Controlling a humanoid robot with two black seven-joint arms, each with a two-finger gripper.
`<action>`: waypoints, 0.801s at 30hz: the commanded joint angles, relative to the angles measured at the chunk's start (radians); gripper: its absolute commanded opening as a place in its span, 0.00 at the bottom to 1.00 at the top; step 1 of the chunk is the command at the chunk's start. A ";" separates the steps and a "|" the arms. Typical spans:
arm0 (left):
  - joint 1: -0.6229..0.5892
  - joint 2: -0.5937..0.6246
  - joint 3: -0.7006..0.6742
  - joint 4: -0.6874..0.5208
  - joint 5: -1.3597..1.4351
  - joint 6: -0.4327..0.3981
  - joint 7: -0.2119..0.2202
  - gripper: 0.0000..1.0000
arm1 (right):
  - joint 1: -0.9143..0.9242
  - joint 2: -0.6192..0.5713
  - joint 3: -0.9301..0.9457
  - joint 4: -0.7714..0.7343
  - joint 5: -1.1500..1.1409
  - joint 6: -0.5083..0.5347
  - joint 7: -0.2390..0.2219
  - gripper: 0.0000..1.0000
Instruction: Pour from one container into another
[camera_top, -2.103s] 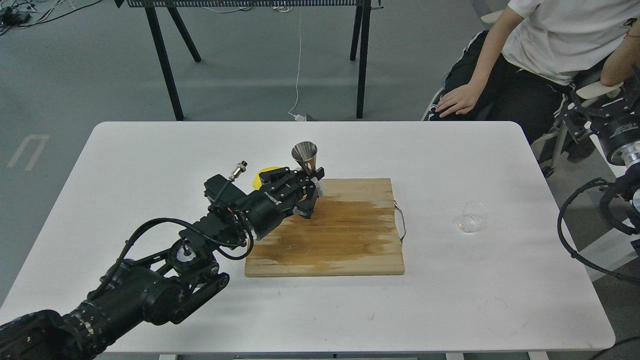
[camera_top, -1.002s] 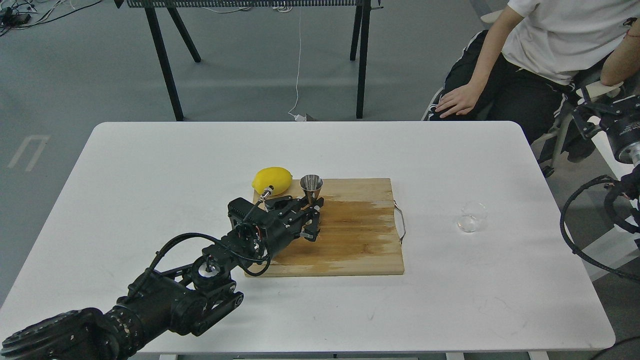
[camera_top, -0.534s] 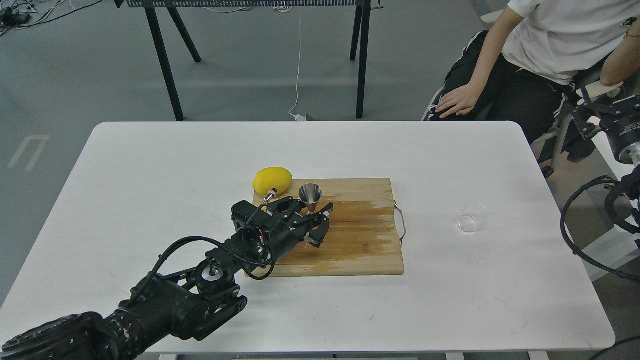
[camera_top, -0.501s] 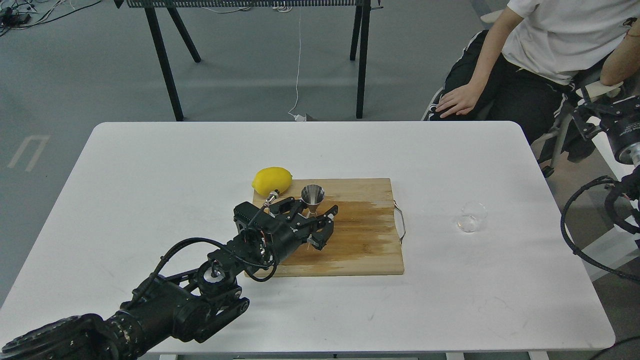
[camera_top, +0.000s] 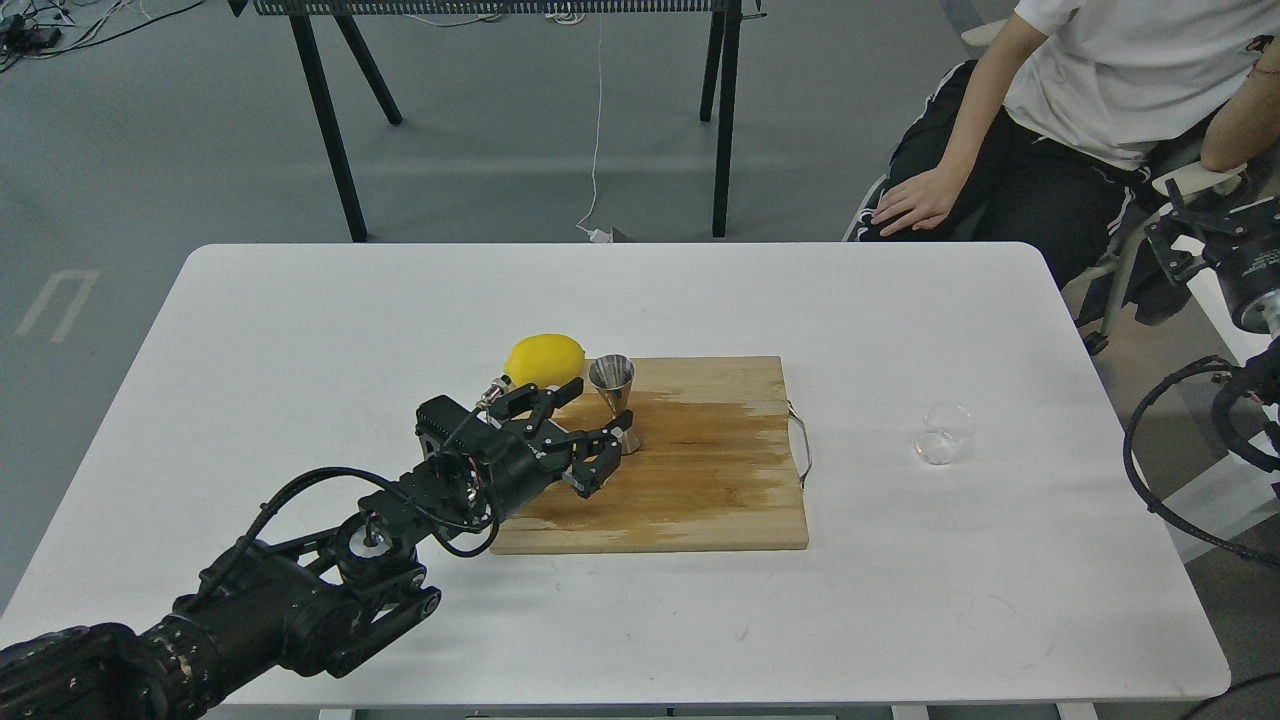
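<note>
- The steel jigger (camera_top: 614, 400) stands upright near the far left corner of the wooden cutting board (camera_top: 700, 480), wide mouth up and its foot on the wood.
- My left gripper (camera_top: 585, 435) sits just to the left of the jigger, low over the board, with its fingers spread apart and nothing between them.
- One finger reaches up toward the lemon, and the other lies lower, with its tip close by the jigger's foot; I cannot tell whether it touches the metal.
- The clear glass cup (camera_top: 945, 433) stands on the white table (camera_top: 300, 330) well to the right of the board, past the board's wire handle (camera_top: 803, 445), apart from everything else.
- A yellow lemon (camera_top: 543, 359) lies at the board's far left corner, just behind my left gripper and beside the jigger.
- The board's surface shows a darker, wet-looking patch across its middle.
- My right arm shows only at the right edge of the view, off the table; its gripper is partly in view.
- A seated person (camera_top: 1060, 110) in a white shirt is beyond the table's far right corner.
</note>
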 joint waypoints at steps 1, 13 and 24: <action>0.007 0.033 -0.005 -0.016 0.000 0.039 -0.001 0.73 | 0.001 0.000 -0.001 0.002 0.000 0.000 0.000 1.00; 0.152 0.272 -0.019 -0.250 0.000 0.058 -0.003 0.74 | -0.003 0.000 -0.001 0.000 0.000 0.000 -0.001 1.00; 0.126 0.375 -0.071 -0.318 -0.055 0.058 -0.131 0.73 | -0.015 0.000 0.001 0.000 0.000 0.000 -0.009 1.00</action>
